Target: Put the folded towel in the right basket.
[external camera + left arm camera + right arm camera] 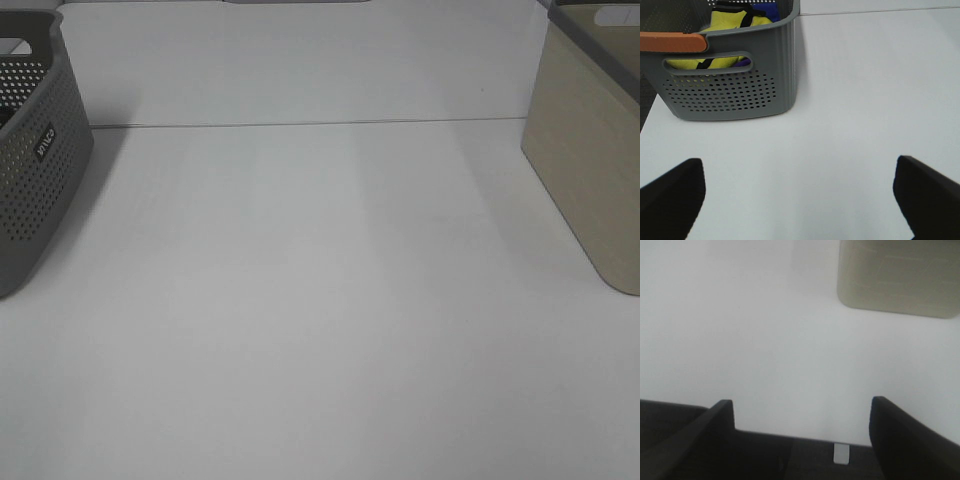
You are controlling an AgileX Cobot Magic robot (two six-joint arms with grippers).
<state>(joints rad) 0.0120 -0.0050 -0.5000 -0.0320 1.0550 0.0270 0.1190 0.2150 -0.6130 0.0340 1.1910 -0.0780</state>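
The grey basket (730, 75) holds yellow cloth (732, 22), possibly the towel, just beyond the left gripper (800, 200), jaws released. No towel shows near the beige basket (590, 170). Right gripper (802, 425) is likewise released.

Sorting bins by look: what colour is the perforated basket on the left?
Grey, the perforated basket; clearest in the left wrist view.

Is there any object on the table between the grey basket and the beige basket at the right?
Nothing visible: the white table lies bare between the grey perforated plastic basket and the beige basket. No folded towel shows on it.
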